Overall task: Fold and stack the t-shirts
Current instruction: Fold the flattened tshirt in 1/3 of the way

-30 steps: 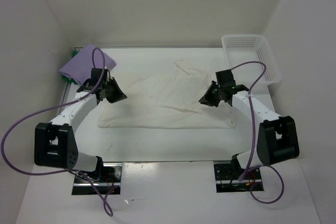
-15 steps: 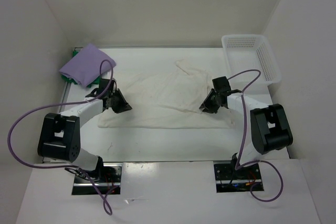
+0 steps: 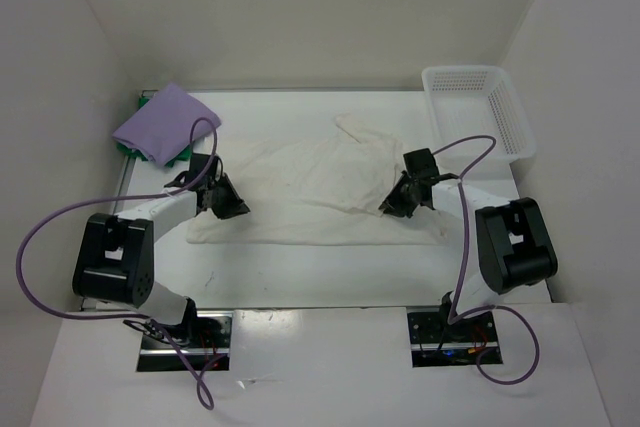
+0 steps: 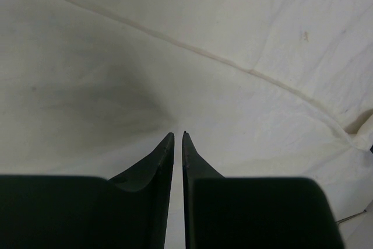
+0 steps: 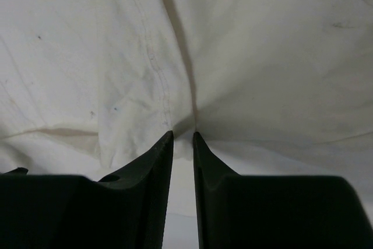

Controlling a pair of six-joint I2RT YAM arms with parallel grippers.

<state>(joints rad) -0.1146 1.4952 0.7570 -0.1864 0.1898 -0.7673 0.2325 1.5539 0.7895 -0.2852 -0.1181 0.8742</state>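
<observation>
The left gripper (image 4: 178, 134) has its fingers almost together, with only a thin slit between them, tips down on the cream shirt (image 3: 320, 182). The right gripper (image 5: 183, 132) has its fingers slightly apart, and the shirt bunches at their tips. I cannot tell whether either pinches cloth. Beyond the left fingers, the purple shirt (image 3: 160, 125) lies on the green shirt (image 3: 142, 103).

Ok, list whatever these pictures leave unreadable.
- Green shirt: top view, only edge slivers show; the lavender shirt covers the rest.
- Left gripper: left wrist view, tips nearly together on the cream-white shirt; the fingers themselves hide whether any cloth is pinched.
- Cream-white shirt's outline: both wrist views, cut off by the frame edges.
</observation>
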